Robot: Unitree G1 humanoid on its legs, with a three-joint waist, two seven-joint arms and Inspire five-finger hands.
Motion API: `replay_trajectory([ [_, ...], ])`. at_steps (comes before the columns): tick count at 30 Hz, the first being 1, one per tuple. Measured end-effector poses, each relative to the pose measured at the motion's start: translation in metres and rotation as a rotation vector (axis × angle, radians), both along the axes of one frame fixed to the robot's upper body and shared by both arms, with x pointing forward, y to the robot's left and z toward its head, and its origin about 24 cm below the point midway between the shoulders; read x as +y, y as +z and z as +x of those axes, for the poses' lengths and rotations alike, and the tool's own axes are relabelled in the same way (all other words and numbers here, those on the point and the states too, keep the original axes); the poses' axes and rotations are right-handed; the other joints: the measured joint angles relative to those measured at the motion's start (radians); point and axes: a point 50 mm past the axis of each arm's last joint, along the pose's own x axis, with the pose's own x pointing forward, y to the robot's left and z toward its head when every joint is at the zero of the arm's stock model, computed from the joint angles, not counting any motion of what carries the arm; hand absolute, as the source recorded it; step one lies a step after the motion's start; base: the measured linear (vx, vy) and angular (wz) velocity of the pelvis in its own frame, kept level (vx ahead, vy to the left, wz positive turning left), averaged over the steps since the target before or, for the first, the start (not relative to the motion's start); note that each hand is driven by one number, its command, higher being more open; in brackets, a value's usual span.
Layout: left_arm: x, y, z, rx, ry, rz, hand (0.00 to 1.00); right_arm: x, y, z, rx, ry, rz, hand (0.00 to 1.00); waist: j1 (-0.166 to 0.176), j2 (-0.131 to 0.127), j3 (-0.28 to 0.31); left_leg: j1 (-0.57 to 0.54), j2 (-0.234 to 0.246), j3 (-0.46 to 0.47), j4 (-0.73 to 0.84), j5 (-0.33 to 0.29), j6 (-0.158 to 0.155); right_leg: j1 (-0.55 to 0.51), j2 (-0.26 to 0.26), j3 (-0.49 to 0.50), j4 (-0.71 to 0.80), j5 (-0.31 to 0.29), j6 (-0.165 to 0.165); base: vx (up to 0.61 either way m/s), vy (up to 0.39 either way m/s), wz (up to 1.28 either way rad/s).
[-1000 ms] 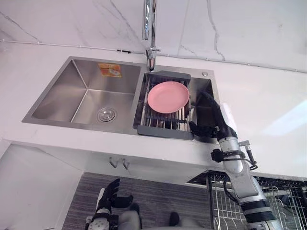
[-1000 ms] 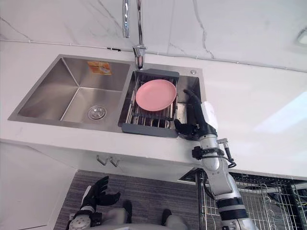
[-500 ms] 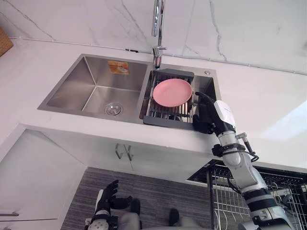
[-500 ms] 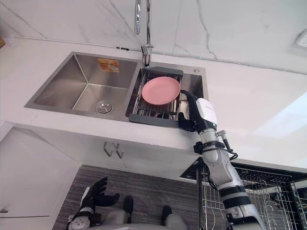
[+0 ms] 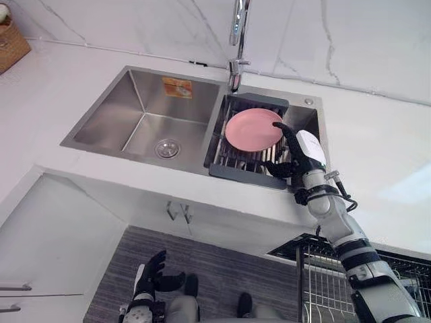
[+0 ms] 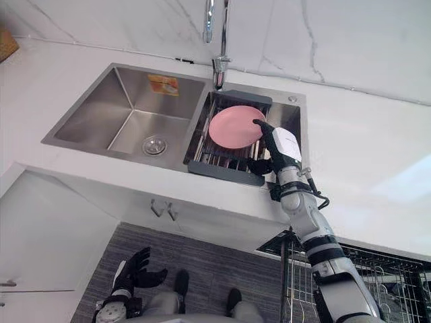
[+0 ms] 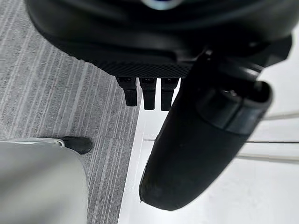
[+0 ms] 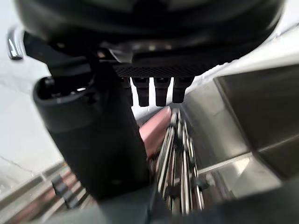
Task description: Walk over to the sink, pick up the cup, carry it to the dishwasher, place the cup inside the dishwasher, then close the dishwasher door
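Observation:
My right hand [image 5: 295,149] reaches into the right basin of the steel sink [image 5: 101,124], its fingers straight and open. Its fingertips are at the right rim of a pink plate [image 5: 250,129] that lies on a dark wire drying rack [image 5: 242,176]. From the right wrist, the fingers [image 8: 156,91] point past the thumb at the plate's edge [image 8: 156,128] and the rack's bars [image 8: 182,163]. They hold nothing. My left hand [image 5: 153,272] hangs low over the grey floor, open and empty, and its fingers [image 7: 149,93] are straight.
A chrome faucet [image 5: 237,40] rises behind the sink's divider. White countertop [image 5: 377,155] surrounds the sink. A pulled-out wire dishwasher rack [image 5: 323,286] sits low at the right, beside my right arm. A wicker basket [image 5: 10,40] stands at the far left. Cabinet handles [image 5: 176,212] are below the sink.
The camera has shifted, so the sink sits further right. My right hand has moved from the rack's right side leftward and down to the pink plate's rim. The left hand stays low.

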Motion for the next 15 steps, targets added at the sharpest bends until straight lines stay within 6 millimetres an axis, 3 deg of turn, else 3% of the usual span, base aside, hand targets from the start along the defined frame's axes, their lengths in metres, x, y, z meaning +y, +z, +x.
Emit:
replay_trajectory([
  [9, 0.002, 0.004, 0.01, -0.033, 0.021, 0.005, 0.9, -0.003, 0.017, 0.018, -0.018, -0.02, -0.1, 0.9, 0.009, -0.006, 0.054, -0.044, -0.002, -0.018, 0.039, -0.008, -0.01, -0.023, 0.001, -0.016, 0.015, -0.006, 0.004, -0.05, 0.008, 0.05],
  [10, 0.002, 0.004, 0.011, -0.036, 0.02, 0.005, 0.9, -0.003, 0.02, 0.021, -0.022, -0.023, -0.112, 0.3, 0.01, -0.006, 0.056, -0.055, 0.0, -0.019, 0.042, -0.009, -0.009, -0.032, 0.003, -0.016, 0.019, -0.006, 0.003, -0.08, 0.002, 0.02],
  [15, 0.004, 0.005, 0.017, -0.044, 0.024, 0.01, 0.9, -0.004, 0.031, 0.031, -0.06, -0.055, -0.149, 0.3, 0.012, -0.006, 0.084, -0.074, 0.009, -0.023, 0.038, -0.004, -0.007, -0.043, 0.016, -0.01, 0.01, -0.007, -0.006, -0.08, -0.008, 0.01],
])
